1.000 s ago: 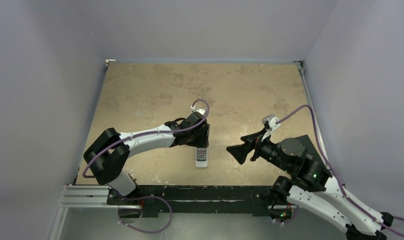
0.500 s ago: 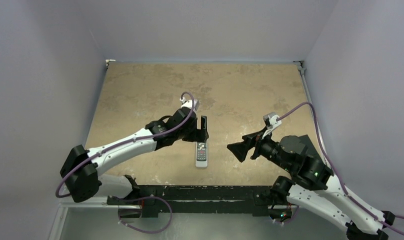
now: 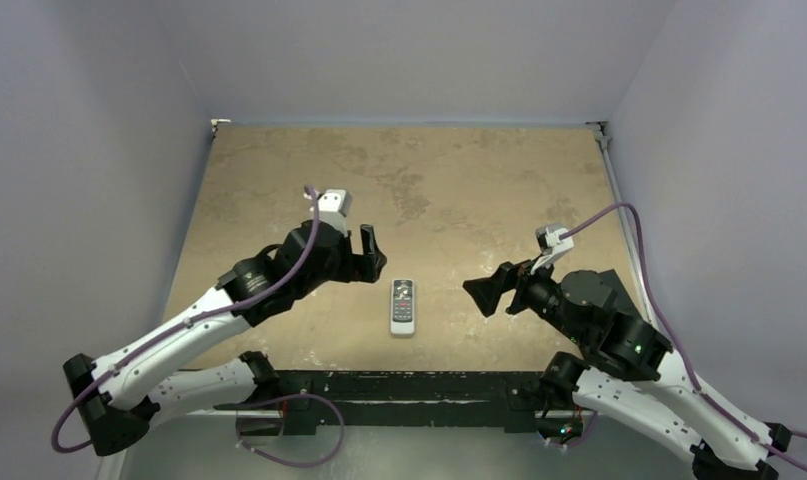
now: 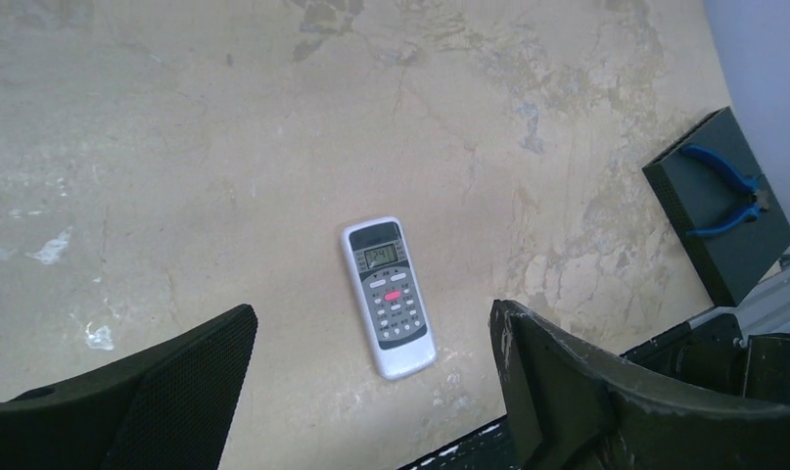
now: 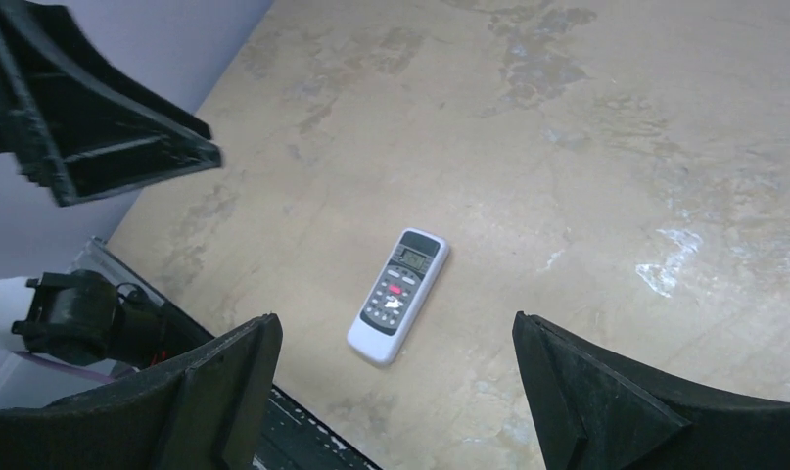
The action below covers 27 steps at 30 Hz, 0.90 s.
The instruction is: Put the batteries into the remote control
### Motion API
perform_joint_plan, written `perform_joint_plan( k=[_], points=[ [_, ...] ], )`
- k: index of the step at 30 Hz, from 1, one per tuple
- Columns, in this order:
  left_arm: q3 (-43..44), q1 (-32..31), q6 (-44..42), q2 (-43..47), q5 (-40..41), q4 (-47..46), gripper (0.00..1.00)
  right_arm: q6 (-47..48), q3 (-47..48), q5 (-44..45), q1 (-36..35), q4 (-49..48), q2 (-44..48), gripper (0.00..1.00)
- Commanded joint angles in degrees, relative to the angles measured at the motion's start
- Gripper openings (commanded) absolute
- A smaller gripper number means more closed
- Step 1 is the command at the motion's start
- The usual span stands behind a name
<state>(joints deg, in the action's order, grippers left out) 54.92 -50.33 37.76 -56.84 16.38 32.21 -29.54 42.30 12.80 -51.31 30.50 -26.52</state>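
Two claws hang above the table [image 3: 459,180], each with its jaws spread wide and nothing between them. Nearest the arm bases, the remote control [image 3: 403,306] lies flat and face up on bare surface close to the table's near edge; it sits right of and slightly nearer than the left gripper [image 3: 373,255], left of and slightly nearer than the right gripper [image 3: 482,287], touching neither.

The top view gives this layout only; the keys are too small to read there. The left wrist view frames the handset below and ahead of that claw, between its own fingers [image 4: 165,392]; the shell is a white rounded rectangle, with a dark screen at the end away from the claw, a grey panel of small white keys and one red key. That view alone shows blue-handled pliers [image 4: 725,168] lying on a flat dark box [image 4: 733,255], well off to the claw's right; in the top view these are largely hidden behind the right arm. The right wrist view shows the handset lying at a slant ahead of that claw; the left claw's ribbed black finger [image 5: 97,127] fills its upper left corner.

Fingers are broad, matte black wedges; one pad shows a fine mesh texture. The tabletop is mottled tan, stone-like, with pale scuffs; beyond it stand plain lavender walls [image 3: 399,60].
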Motion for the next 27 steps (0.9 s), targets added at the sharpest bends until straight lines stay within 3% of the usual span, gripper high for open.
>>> perform_joint_plan(
  k=[1,7,19,27],
  points=[
    [0.2,-0.2,-2.4,7.6,4.9,2.7,0.91,0.2,2.3,4.6,0.2,1.1,1.2,0.99],
    [-0.4,-0.2,-4.7,15.3,7.6,5.8,0.98,-0.1,1.6,6.3,0.2,0.8,2.2,0.99],
    [-4.1,-0.2,-7.4,22.8,12.7,8.4,0.99,0.2,0.5,7.7,0.2,0.3,3.6,0.99],
    [-6.2,-0.2,-8.8,26.0,11.1,6.0,0.99,-0.1,0.6,8.2,0.2,0.7,3.3,0.99]
  ],
)
